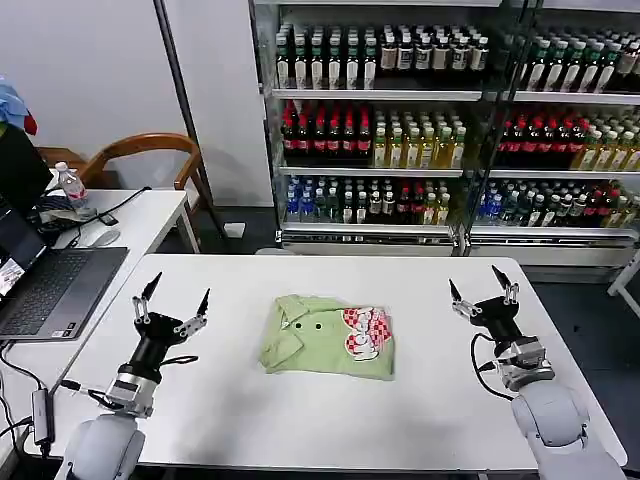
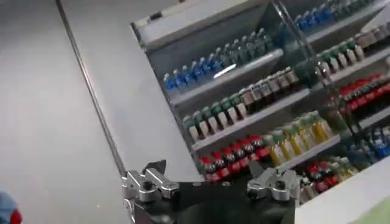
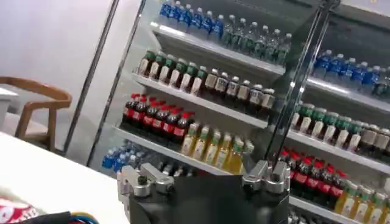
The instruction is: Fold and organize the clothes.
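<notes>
A light green shirt [image 1: 320,340] lies folded in a compact rectangle at the middle of the white table [image 1: 430,420]. Its collar and small buttons face up, and a red-and-white checkered print sits on its right part. My left gripper [image 1: 176,300] is raised above the table to the left of the shirt, open and holding nothing. My right gripper [image 1: 482,288] is raised to the right of the shirt, also open and holding nothing. Both stand well apart from the cloth. In the wrist views the left gripper [image 2: 210,176] and the right gripper [image 3: 204,173] point up toward the shelves.
A side desk on the left carries a laptop [image 1: 50,290], a mouse and a water bottle [image 1: 72,186], with a wooden chair [image 1: 150,160] behind it. Shelves of drink bottles [image 1: 440,130] stand beyond the table's far edge. Cables hang at the table's left front corner.
</notes>
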`<act>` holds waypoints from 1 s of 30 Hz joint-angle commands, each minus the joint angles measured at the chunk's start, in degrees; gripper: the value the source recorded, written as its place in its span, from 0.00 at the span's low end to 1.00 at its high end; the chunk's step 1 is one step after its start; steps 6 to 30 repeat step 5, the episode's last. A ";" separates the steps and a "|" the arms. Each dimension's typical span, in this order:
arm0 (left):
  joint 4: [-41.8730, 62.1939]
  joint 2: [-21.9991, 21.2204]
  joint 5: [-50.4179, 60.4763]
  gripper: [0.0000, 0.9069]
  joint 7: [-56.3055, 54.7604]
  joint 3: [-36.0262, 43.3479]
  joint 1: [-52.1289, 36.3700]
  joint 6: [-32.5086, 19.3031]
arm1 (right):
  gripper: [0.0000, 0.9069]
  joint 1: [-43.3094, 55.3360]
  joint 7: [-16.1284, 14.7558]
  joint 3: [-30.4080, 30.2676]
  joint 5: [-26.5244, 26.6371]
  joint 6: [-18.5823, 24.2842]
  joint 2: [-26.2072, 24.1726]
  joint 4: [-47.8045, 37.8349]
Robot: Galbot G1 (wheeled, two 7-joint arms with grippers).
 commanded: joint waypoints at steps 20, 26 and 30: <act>1.32 -1.95 -4.97 1.00 -0.09 4.92 -7.60 -3.49 | 1.00 -1.81 -1.06 1.92 -2.03 0.55 -2.07 -0.56; 1.32 -1.95 -4.97 1.00 -0.09 4.92 -7.60 -3.49 | 1.00 -1.81 -1.06 1.92 -2.03 0.55 -2.07 -0.56; 1.32 -1.95 -4.97 1.00 -0.09 4.92 -7.60 -3.49 | 1.00 -1.81 -1.06 1.92 -2.03 0.55 -2.07 -0.56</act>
